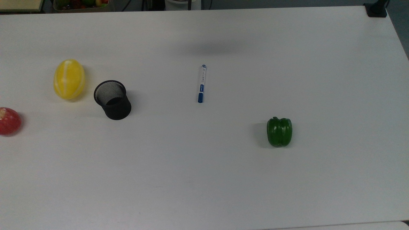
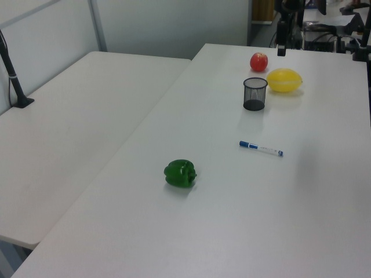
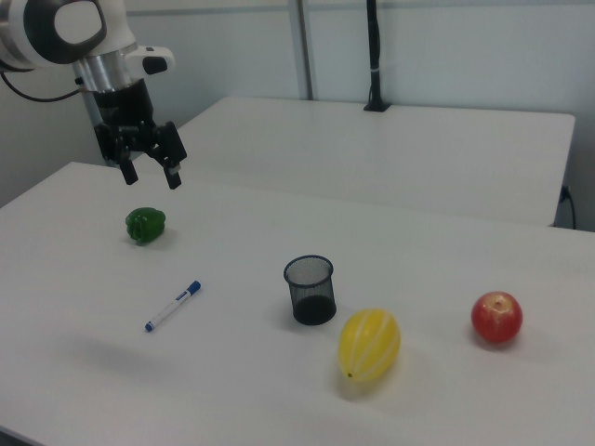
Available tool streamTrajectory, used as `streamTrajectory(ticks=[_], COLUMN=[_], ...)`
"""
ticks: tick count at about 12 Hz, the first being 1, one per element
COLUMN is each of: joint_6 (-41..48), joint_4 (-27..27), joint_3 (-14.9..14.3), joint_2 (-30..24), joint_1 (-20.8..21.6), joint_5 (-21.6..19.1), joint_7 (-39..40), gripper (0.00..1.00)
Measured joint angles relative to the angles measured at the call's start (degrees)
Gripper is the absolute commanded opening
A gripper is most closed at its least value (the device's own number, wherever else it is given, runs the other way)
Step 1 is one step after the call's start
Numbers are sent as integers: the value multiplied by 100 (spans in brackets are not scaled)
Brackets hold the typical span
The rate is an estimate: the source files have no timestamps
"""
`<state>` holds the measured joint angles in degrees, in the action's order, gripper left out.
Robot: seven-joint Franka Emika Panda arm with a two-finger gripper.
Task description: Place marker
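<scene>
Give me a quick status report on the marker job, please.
Gripper open, empty, high above the table. Marker lying flat, untouched. Nothing on it; cup and pepper stand apart.

One marker (image 1: 201, 83), one black mesh cup (image 1: 112, 99), one green pepper (image 1: 279, 131), one yellow melon (image 1: 69, 79), one red apple (image 1: 9, 121). One robot gripper (image 3: 151, 173). Two white tables: the main table (image 1: 204, 179) and a second table (image 2: 69, 133).
</scene>
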<state>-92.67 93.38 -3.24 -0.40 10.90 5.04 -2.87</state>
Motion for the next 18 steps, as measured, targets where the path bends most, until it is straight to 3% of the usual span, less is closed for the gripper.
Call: streamTrajectory(ticks=[10, 18], joint_6=[-246, -1772], joint_4=[124, 1178], joint_3=[0, 134], joint_2=[129, 611], joint_1=[64, 147], joint_5=[-84, -228], joint_7=[29, -470], gripper=[100, 100])
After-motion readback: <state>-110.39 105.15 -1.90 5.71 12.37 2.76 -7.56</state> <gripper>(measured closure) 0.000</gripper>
